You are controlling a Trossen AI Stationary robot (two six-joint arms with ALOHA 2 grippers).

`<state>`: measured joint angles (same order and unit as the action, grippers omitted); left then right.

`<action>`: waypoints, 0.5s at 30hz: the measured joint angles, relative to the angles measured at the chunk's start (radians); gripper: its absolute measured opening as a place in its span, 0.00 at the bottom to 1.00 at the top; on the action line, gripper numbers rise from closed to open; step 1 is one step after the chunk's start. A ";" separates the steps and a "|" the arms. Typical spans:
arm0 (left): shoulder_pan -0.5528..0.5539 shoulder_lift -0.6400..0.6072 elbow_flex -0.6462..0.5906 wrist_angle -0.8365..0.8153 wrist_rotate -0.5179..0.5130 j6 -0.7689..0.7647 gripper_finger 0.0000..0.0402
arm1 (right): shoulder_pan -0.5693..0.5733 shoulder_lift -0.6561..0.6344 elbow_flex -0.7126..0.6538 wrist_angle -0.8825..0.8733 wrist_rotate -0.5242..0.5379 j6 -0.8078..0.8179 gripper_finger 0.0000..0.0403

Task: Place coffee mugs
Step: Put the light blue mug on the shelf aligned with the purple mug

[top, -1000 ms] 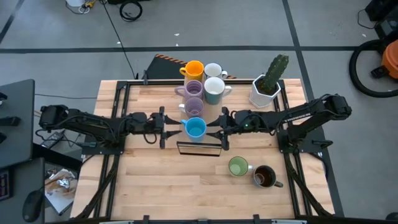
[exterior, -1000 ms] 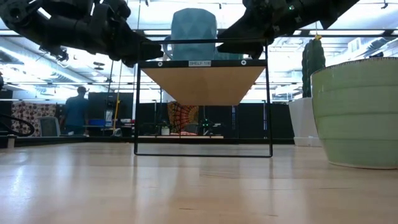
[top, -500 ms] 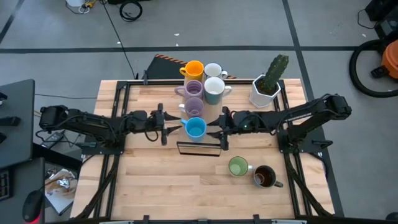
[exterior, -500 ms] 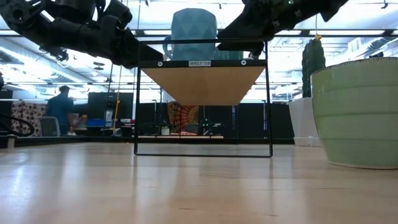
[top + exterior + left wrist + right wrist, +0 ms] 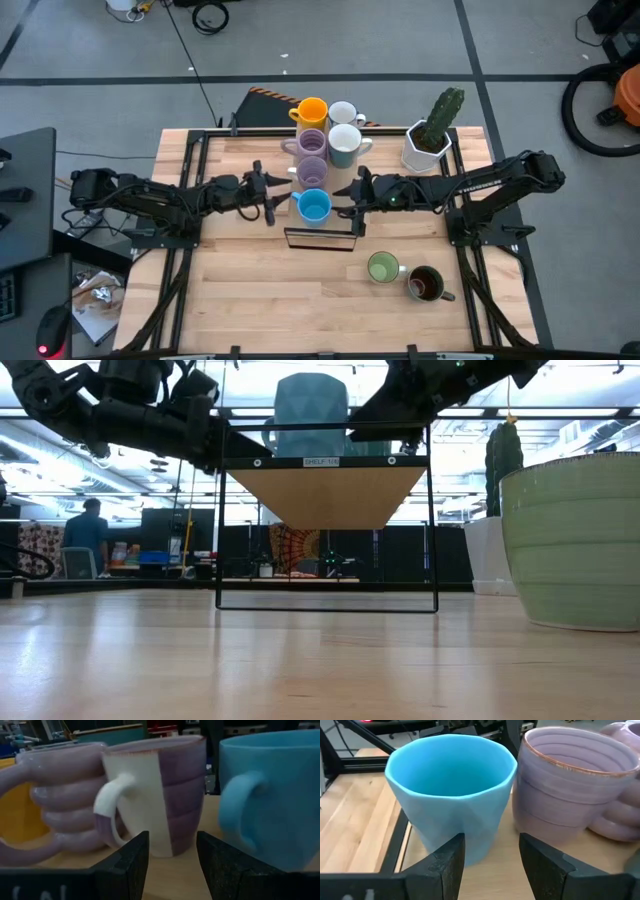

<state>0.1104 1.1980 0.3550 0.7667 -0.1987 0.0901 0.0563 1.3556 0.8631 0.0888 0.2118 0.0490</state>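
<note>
Two grippers flank the blue mug (image 5: 314,206) on the black wire shelf (image 5: 322,238): left gripper (image 5: 268,194) and right gripper (image 5: 354,195), jaws parted and empty. Green mug (image 5: 382,268) and brown mug (image 5: 425,284) sit nearer the table's front.

In the low view the green mug (image 5: 575,540) is cut off by the right edge, and the shelf frame (image 5: 326,460) hides the blue mug's (image 5: 311,412) base. The left wrist view crops the blue mug at the right edge. The distant person (image 5: 88,540) is too small to describe.
</note>
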 joint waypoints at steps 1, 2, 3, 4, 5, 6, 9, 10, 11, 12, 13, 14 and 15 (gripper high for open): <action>0.000 0.000 0.000 -0.003 0.001 0.000 0.43 | 0.000 0.000 0.000 0.001 -0.001 0.000 0.48; -0.001 0.000 0.000 -0.003 0.005 0.001 0.43 | 0.000 0.000 0.000 0.005 -0.004 0.000 0.48; -0.002 0.000 0.000 -0.002 0.017 0.001 0.43 | 0.000 0.000 0.000 0.011 -0.007 0.000 0.48; -0.002 0.000 0.000 0.000 0.032 0.001 0.43 | 0.000 0.000 0.000 0.020 -0.014 -0.001 0.48; -0.002 0.000 0.000 0.000 0.044 0.003 0.43 | 0.000 0.000 0.000 0.030 -0.020 -0.003 0.48; -0.002 0.000 0.000 -0.002 0.049 0.005 0.43 | 0.000 0.000 0.000 0.037 -0.023 -0.005 0.48; -0.003 0.000 0.000 -0.002 0.054 0.008 0.43 | 0.000 0.000 0.000 0.043 -0.026 -0.016 0.48; -0.003 0.000 0.000 -0.003 0.059 0.008 0.43 | 0.000 0.000 0.000 0.044 -0.026 -0.019 0.48; -0.003 0.000 0.000 -0.004 0.068 0.009 0.43 | 0.000 0.000 0.000 0.044 -0.026 -0.020 0.48; -0.003 0.000 0.000 -0.007 0.075 0.009 0.43 | 0.000 0.000 0.000 0.044 -0.026 -0.022 0.48; -0.003 0.000 0.000 -0.011 0.081 0.009 0.43 | 0.000 0.000 0.000 0.044 -0.026 -0.022 0.48; -0.003 0.000 0.000 -0.016 0.084 0.009 0.43 | 0.000 0.000 0.000 0.044 -0.025 -0.022 0.48; -0.003 0.000 0.000 -0.020 0.086 0.009 0.43 | 0.000 0.000 0.000 0.045 -0.025 -0.022 0.48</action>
<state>0.1074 1.1980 0.3550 0.7462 -0.1131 0.0986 0.0566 1.3556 0.8631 0.1333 0.1865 0.0269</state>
